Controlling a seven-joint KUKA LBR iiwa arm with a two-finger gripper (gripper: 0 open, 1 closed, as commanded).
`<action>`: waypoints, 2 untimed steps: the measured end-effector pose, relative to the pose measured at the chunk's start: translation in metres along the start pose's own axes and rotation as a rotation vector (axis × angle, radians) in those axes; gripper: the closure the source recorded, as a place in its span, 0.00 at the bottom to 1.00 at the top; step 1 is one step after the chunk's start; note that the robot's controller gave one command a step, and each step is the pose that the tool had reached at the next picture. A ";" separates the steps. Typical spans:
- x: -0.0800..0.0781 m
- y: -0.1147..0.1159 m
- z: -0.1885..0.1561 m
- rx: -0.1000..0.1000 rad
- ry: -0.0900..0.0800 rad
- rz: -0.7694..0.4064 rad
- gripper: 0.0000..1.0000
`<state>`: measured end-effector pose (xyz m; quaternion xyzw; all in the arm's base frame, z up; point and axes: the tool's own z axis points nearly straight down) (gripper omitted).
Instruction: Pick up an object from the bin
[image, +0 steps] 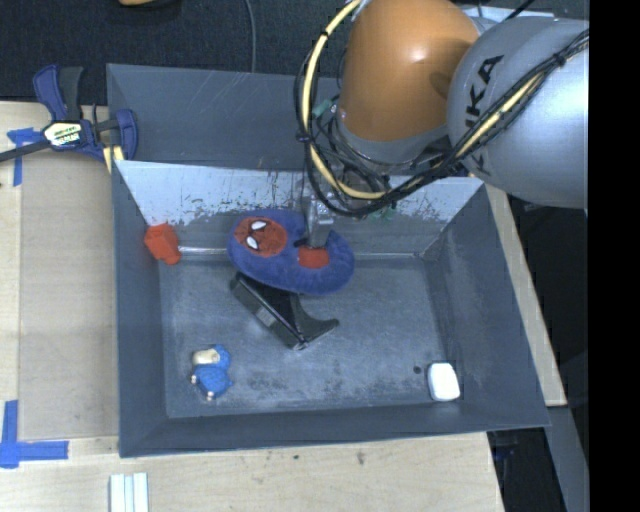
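- Showing scuffs and dark scratch marks, the grey metal bin (400, 330) has a flat floor and sloping walls; its far wall is lit paler than the rest.
- Two letters, "KA", can be read on the silver arm (520, 110); the rest of that word is hidden by yellow and black cables (330, 170).
- An orange dome cover (400, 60) sits on the wrist, above the far middle of the bin.
- The pincer (318, 238) is down at the far wall's foot, touching the top of a blue round soft toy (290, 270). I cannot tell whether it is open, closed or gripping.
- The toy carries a red Spider-Man face (262, 236) on its left part and a red patch (314, 259) just under the pincer.
- A black angular object (283, 308) lies half under the toy's near edge and juts toward the middle of the floor.
- An orange-red block (160, 244) sits at the left wall, apart from the toy.
- A small blue and white figure (211, 371) lies near the front left corner.
- A small white rounded piece (443, 381) lies in the front right corner, well apart from the pincer.
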<state>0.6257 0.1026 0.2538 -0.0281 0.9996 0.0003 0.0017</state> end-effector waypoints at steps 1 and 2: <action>0.045 0.002 0.104 0.001 0.010 -0.054 1.00; 0.035 0.045 0.028 -0.003 -0.008 -0.031 1.00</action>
